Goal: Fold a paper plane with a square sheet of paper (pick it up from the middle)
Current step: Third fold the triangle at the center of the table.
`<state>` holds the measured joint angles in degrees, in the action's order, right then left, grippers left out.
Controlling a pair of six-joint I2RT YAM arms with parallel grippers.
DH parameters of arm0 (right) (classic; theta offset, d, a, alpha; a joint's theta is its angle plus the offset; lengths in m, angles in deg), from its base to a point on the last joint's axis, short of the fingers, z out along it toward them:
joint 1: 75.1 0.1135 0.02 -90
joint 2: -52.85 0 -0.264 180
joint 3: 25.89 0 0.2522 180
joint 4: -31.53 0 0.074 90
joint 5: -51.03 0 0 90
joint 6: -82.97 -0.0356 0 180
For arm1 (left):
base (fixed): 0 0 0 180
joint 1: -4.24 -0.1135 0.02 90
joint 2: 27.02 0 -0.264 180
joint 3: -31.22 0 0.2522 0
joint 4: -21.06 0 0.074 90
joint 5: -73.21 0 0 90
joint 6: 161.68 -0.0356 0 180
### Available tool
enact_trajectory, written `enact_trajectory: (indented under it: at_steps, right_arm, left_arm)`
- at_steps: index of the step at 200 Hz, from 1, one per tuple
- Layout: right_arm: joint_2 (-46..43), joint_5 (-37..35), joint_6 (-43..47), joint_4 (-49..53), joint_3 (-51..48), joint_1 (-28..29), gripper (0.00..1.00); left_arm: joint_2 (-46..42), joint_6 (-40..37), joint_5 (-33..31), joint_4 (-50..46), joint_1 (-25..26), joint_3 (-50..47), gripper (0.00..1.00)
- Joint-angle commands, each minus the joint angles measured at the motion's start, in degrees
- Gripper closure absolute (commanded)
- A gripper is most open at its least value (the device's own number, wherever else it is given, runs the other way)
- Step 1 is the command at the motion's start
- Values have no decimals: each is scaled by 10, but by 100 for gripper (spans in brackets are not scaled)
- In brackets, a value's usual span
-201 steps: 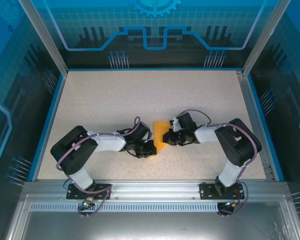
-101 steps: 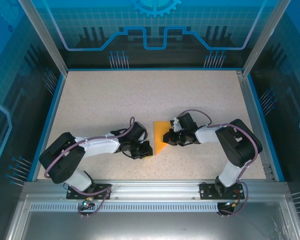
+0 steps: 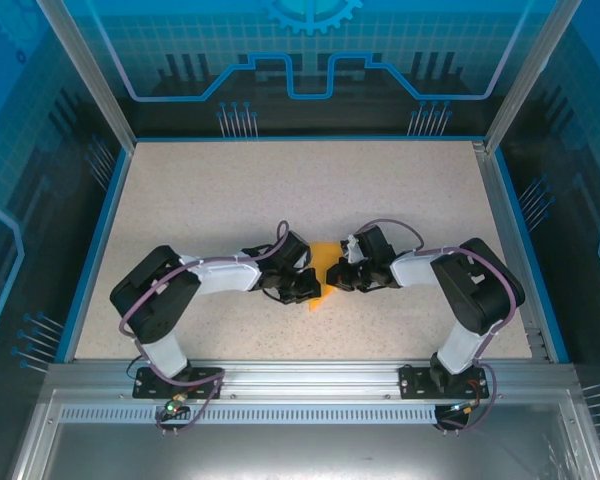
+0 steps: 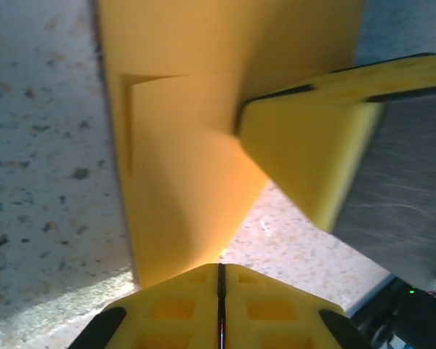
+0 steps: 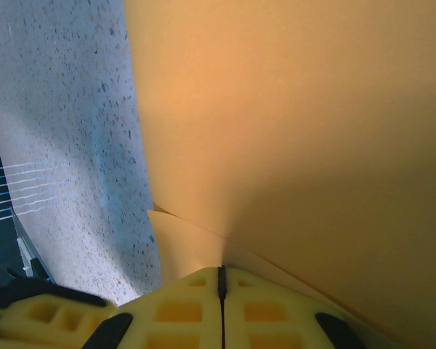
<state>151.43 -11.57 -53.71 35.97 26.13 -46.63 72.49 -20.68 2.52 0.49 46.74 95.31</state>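
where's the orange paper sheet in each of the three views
top external: the thin orange folded paper sheet sits mid-table, between the two arms' tips.
left wrist: paper at top centre, narrowing down into the shut left fingers.
right wrist: paper across the upper right, running down into the shut right fingers.
shared landmark: the speckled beige table beside the paper.

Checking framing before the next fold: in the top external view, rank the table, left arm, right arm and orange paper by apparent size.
1. Table
2. Left arm and Right arm: alike, unranked
3. Orange paper, partly covered by them
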Motion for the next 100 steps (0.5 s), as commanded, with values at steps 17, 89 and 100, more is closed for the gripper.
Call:
enact_trajectory:
  at_steps: [17, 89, 100]
  right_arm:
    - [-5, -27, -5, 32, 0, -8, 93]
    - [-85, -18, -7, 31, 4, 14, 94]
    - [-84, -26, -15, 24, -5, 26, 94]
  left_arm:
    - [35, -6, -10, -49, 1, 6, 92]
    - [24, -13, -41, -76, 2, -7, 95]
    - [24, -16, -43, -75, 3, -5, 95]
